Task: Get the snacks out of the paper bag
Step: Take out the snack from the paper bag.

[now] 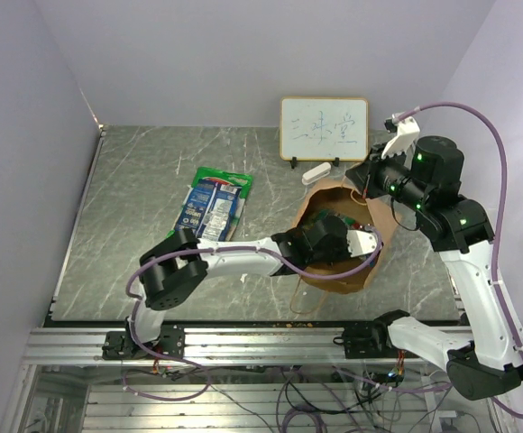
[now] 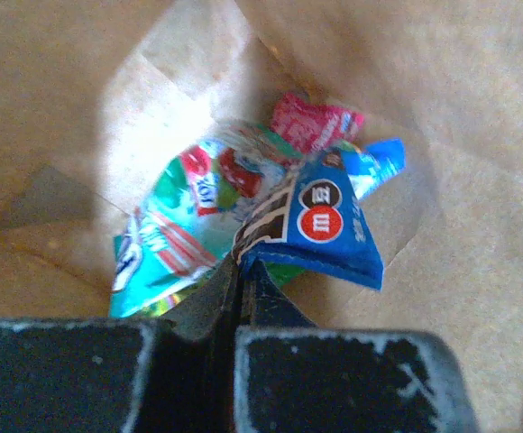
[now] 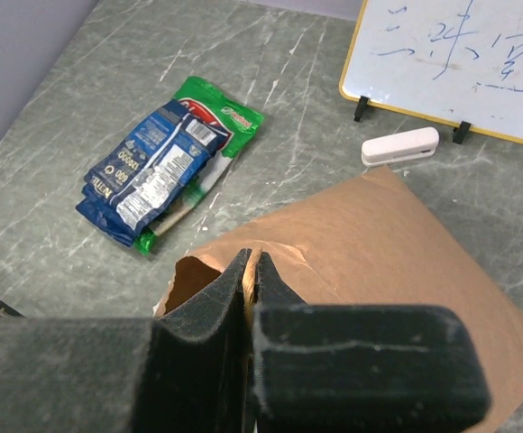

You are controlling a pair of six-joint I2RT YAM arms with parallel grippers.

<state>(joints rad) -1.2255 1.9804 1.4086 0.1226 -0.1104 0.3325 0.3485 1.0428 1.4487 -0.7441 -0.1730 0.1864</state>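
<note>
The brown paper bag (image 1: 380,225) lies at centre right with its mouth toward the left arm. My left gripper (image 2: 241,266) is deep inside it, shut on the corner of a small blue snack packet (image 2: 329,230). Behind that packet lie a teal packet (image 2: 176,239) and a pink one (image 2: 311,122). My right gripper (image 3: 251,262) is shut on the upper rim of the paper bag (image 3: 379,234), holding the mouth up. Outside, a dark blue snack bag (image 1: 209,207) rests on a green one (image 1: 228,177) on the table to the left.
A small framed whiteboard (image 1: 324,128) stands at the back, with a white eraser (image 1: 316,171) in front of it, just behind the bag. The bag's twisted handle (image 1: 305,302) trails toward the table's near edge. Purple walls close in on both sides.
</note>
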